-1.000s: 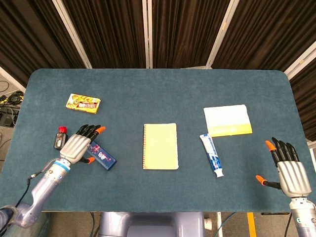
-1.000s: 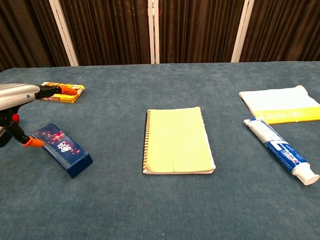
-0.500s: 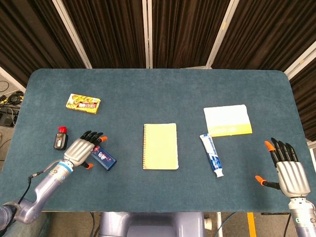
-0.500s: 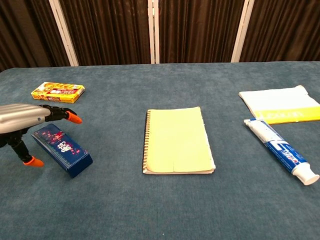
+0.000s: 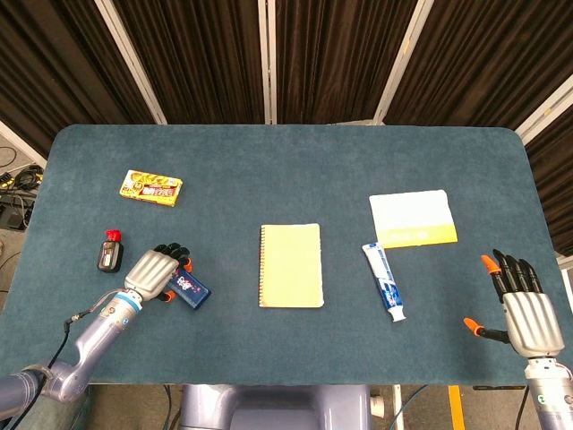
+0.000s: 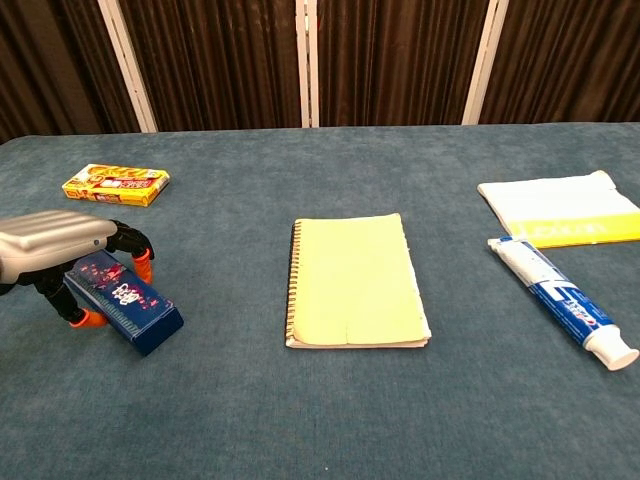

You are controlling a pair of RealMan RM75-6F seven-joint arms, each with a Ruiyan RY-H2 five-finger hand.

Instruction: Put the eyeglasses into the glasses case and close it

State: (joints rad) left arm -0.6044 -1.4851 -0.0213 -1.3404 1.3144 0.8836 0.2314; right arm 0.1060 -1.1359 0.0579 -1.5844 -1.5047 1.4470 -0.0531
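Observation:
A dark blue patterned box (image 5: 192, 289) (image 6: 138, 303), perhaps the case, lies at the table's left front. My left hand (image 5: 154, 269) (image 6: 55, 240) sits over its left end. The fingers curl down over the far side and the thumb is on the near side, gripping it. No eyeglasses show in either view. My right hand (image 5: 528, 313) hovers at the table's right front edge with its fingers spread and nothing in it; the chest view does not show it.
A yellow spiral notebook (image 5: 291, 265) (image 6: 355, 280) lies at centre. A toothpaste tube (image 5: 384, 281) (image 6: 560, 300) and a white-and-yellow packet (image 5: 412, 218) lie to its right. A yellow snack box (image 5: 151, 187) and a small black red-capped object (image 5: 108, 253) lie at far left.
My left hand dropped from above the blue box and curled its fingers around the box's left end. The right hand stayed nearly still.

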